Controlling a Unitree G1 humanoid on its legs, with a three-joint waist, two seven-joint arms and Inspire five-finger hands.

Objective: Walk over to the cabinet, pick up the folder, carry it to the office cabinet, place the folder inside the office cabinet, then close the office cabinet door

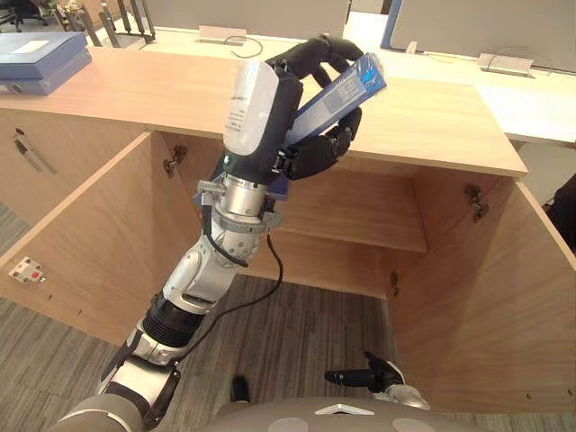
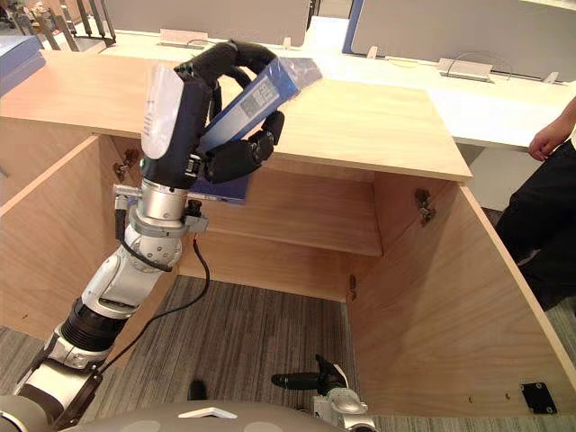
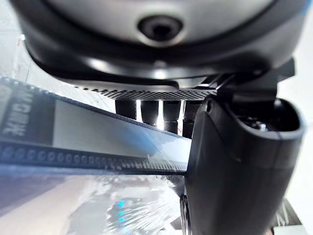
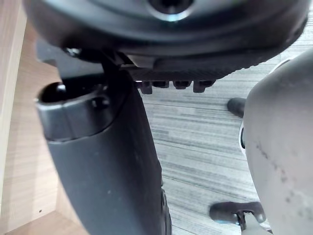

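The left robot hand (image 1: 317, 151) is clenched on the flat blue folder with its clear plastic sleeve (image 1: 346, 90), fingers over the top and thumb beneath. It holds the folder tilted in the upper middle of the frame, in front of the pale wooden counter (image 1: 432, 126) that tops the open office cabinet. The folder is not inside yet.

To my eye the placing step is in hand. The arm should drop below the counter's front edge, level the folder, then slide it flat onto the inner wooden shelf (image 1: 360, 211) before letting go. It also needs to keep clear of the open left door (image 1: 81, 225) and right door (image 1: 486, 297).

The right robot hand (image 1: 373, 373) hangs at the bottom of the frame, fingers relaxed, holding nothing.

The left wrist view shows the folder's edge (image 3: 98, 142) wedged between fingers (image 3: 149, 110) and thumb (image 3: 234, 161), which the head views show too. The right eye view takes in a person in dark clothes (image 2: 549, 180) at the right edge. The left eye view catches a blue box file (image 1: 40, 58) on the counter, upper left.
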